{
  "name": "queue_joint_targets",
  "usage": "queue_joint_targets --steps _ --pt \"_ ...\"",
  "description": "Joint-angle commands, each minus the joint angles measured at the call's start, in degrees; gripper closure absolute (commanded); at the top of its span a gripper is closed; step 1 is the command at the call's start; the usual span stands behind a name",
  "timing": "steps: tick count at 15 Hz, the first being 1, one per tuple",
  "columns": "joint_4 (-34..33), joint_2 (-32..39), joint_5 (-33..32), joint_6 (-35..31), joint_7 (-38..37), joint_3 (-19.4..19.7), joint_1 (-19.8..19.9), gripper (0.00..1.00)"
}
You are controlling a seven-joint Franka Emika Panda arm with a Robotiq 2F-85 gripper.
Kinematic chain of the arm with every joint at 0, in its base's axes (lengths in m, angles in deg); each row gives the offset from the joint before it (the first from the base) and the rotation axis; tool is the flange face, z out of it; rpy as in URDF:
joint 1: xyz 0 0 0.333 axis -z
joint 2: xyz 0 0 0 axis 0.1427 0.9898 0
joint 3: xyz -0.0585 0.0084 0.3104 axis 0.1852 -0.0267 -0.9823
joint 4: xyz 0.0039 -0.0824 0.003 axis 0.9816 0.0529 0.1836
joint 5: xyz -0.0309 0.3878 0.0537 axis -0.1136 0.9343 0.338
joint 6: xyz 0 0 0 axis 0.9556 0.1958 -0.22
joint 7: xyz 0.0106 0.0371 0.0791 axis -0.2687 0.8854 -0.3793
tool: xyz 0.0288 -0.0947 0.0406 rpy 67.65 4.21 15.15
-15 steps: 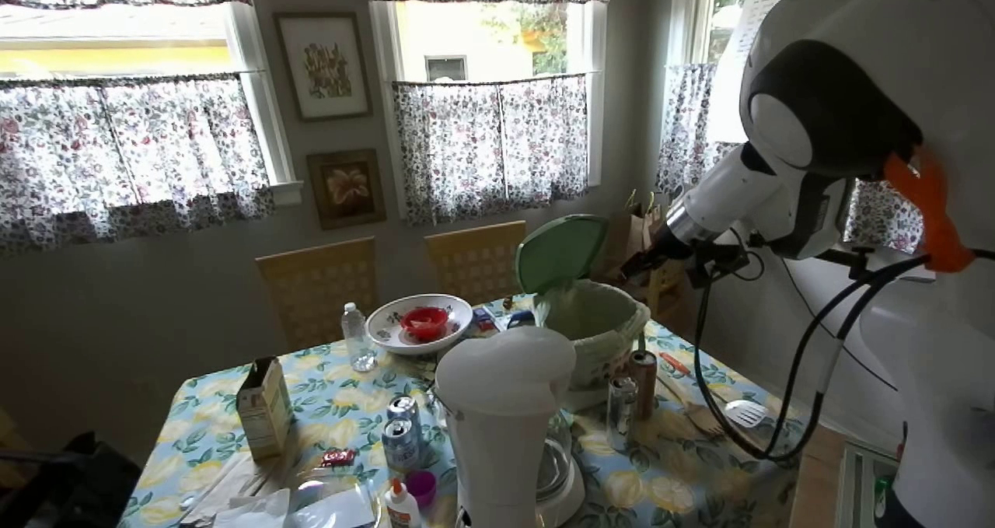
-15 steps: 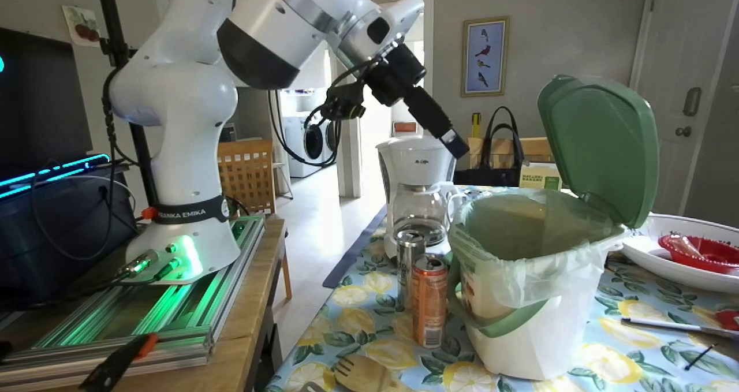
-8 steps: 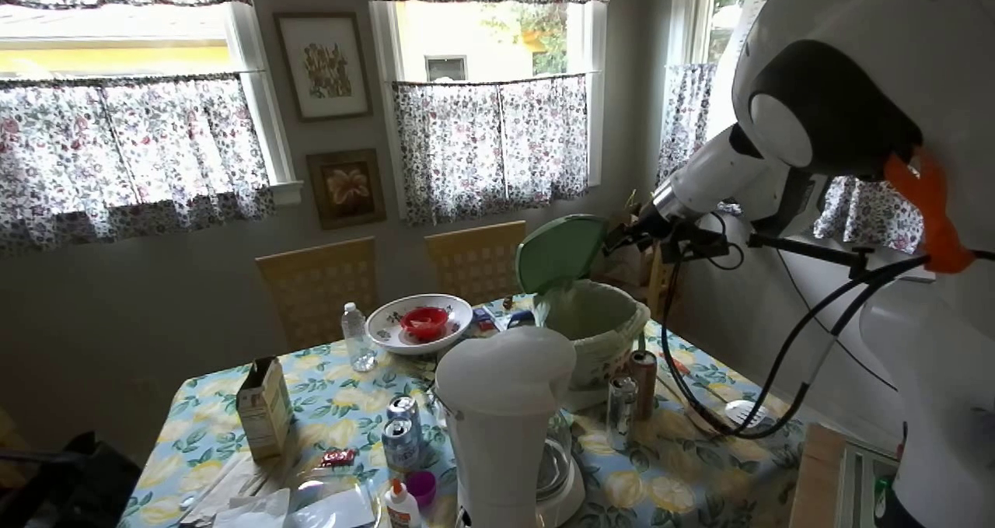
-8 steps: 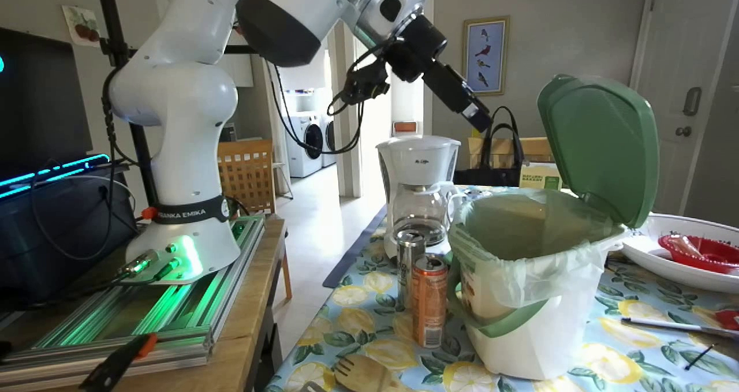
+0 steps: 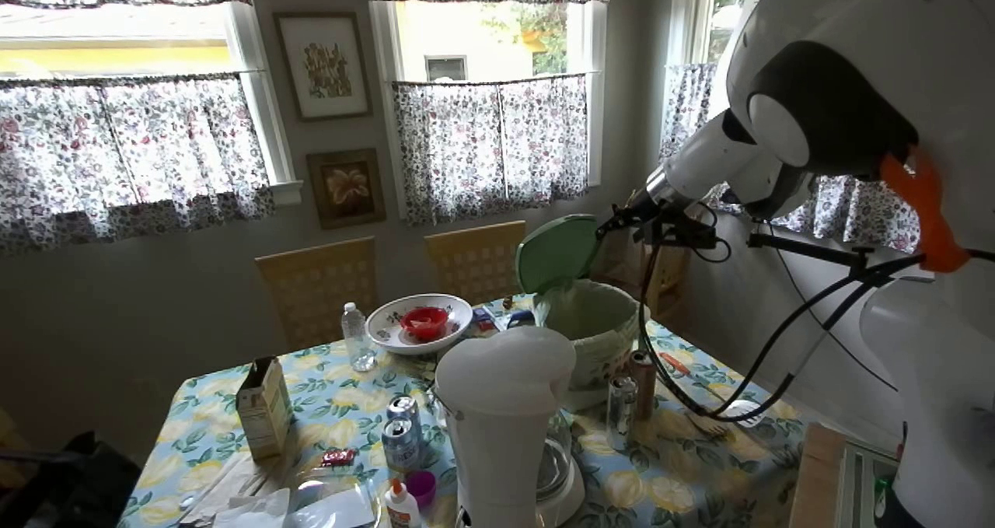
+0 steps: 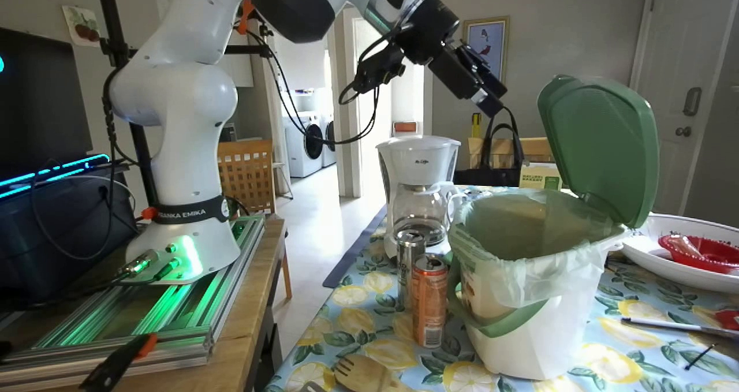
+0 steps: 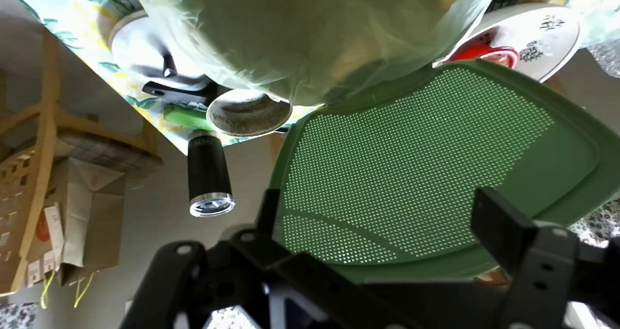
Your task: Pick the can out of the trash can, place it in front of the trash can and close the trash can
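Observation:
The trash can (image 6: pixel 537 346) is a cream-white bin with a pale liner bag over its rim. Its green lid (image 6: pixel 606 149) stands raised on the hinge, and the lid's perforated inner face (image 7: pixel 402 164) fills much of the wrist view. The can (image 6: pixel 429 305), a slim orange-brown cylinder, is upright on the table close beside the bin, visible in both exterior views. Above the bin's opening height, my gripper (image 6: pixel 493 100) hangs apart from the lid on its open side. In the wrist view the gripper (image 7: pixel 375 205) has its fingers wide apart, nothing held between them.
A slim silver can (image 6: pixel 410 268) stands next to the orange-brown one. Behind them is a white coffee maker (image 6: pixel 418 161). A white bowl (image 5: pixel 379 343) with a red dish lies beyond the bin. Wooden utensils (image 6: pixel 364 374) rest near the table edge. A black tumbler (image 7: pixel 208 166) shows past the bin.
The arm has carried my open gripper up and toward the raised lid, turning the wrist a little. The can, the trash can and its lid have stayed where they were.

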Motion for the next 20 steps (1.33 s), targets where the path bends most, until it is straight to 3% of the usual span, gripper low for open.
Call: queue_joint_targets --steps 1,6,15,20 --pt "-6.10 1.28 -9.34 -1.82 -7.61 -1.15 3.44 0.00" --pt "-12.58 2.40 -17.71 -2.64 -4.05 -1.79 6.32 0.00" --pt "-19.57 -2.84 -19.36 -4.99 16.72 -7.41 10.12 0.00" --pt "-23.39 -2.88 -22.79 -8.10 23.66 -10.69 13.79 0.00"
